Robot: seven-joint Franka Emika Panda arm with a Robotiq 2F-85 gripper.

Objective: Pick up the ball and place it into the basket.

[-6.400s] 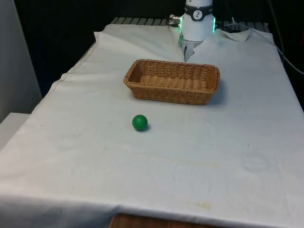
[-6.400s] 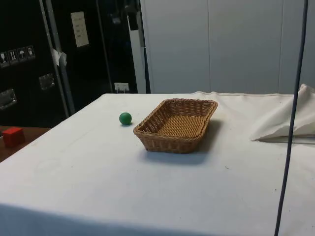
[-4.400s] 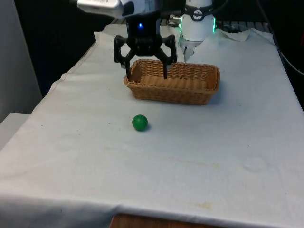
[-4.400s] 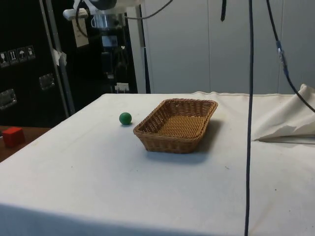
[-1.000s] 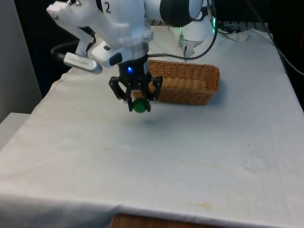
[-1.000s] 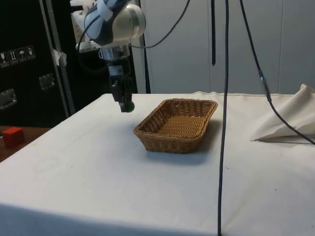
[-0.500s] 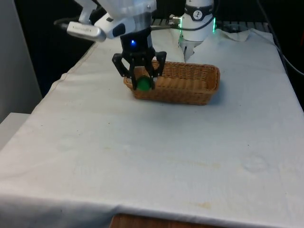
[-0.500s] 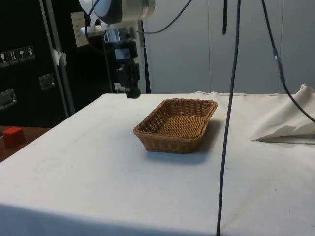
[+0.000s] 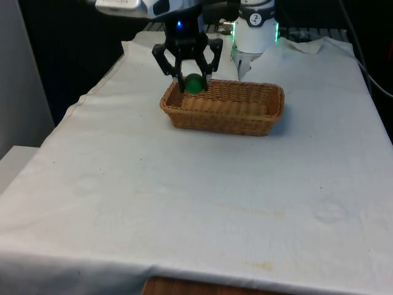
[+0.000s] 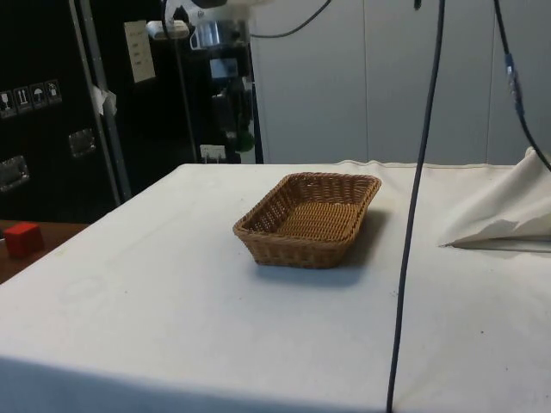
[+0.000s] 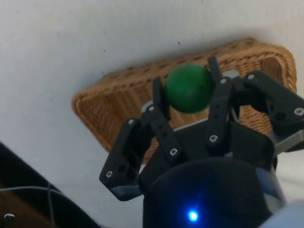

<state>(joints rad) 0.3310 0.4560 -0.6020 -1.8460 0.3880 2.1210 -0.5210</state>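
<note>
Gripper (image 9: 194, 84) is clamped on the ball (image 9: 194, 83); the two fingers (image 11: 162, 102) press its opposite sides, set only as far apart as the ball is wide. In the wrist view the ball (image 11: 189, 88) sits at the fingertips, gripper (image 11: 189, 90) pointing down toward the basket (image 11: 118, 95). The ball is green, round, and touches nothing but the fingers.

Height: gripper and ball hang in the air, clear of the cloth (image 9: 202, 184) and of the wicker. In the side view the gripper (image 10: 243, 138) is above the level of the basket (image 10: 308, 219) rim, with the ball (image 10: 245, 138) showing as a small green patch against the dark cabinets.

Position relative to the gripper: the basket (image 9: 224, 105) lies below it and mostly off toward the front view's right. In the front view the ball overlaps the basket's end rim nearest the front view's left; in the wrist view the middle of the basket shows behind the ball. Whether the ball is fully inside the rim line or just at it, I cannot tell.

Basket: rectangular, open-topped, brown wicker, upright, flat on the cloth.

Room: the long stretch of the basket's inside extends away from the gripper toward the front view's right. Bare cloth surrounds the basket on all sides. A thin dark cable (image 10: 413, 215) hangs in the side view's foreground.
</note>
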